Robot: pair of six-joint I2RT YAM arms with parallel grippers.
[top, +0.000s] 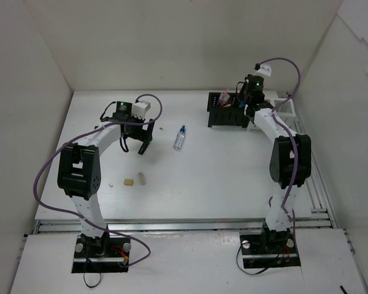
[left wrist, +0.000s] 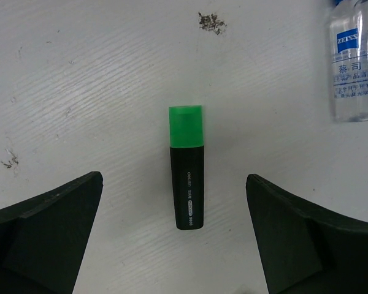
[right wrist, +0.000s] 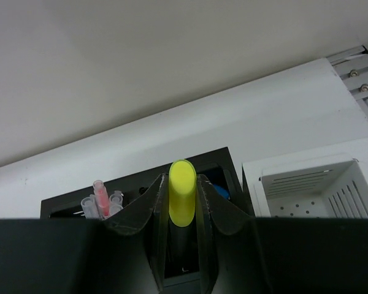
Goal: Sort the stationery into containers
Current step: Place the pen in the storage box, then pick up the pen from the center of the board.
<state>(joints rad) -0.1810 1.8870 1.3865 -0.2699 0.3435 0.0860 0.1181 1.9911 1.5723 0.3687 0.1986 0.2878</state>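
Note:
A black highlighter with a green cap (left wrist: 187,168) lies flat on the table, cap pointing away, between the wide-open fingers of my left gripper (left wrist: 173,179), which touch nothing. From above, that gripper (top: 144,144) hangs over the table's left half. My right gripper (right wrist: 181,177) is shut on a yellow-capped highlighter (right wrist: 181,196), held cap-up just above the black organiser (right wrist: 138,179). Pens (right wrist: 101,199) stand in the organiser's left compartment, and a blue cap (right wrist: 221,191) shows in the right one. A clear blue-capped bottle (top: 180,138) lies right of the left gripper.
A tan eraser (top: 129,182) and a white eraser (top: 141,178) lie near the left arm. A white perforated bin (right wrist: 313,190) stands right of the organiser (top: 227,110). White walls enclose the table. The bottle (left wrist: 354,67) shows at the upper right of the left wrist view.

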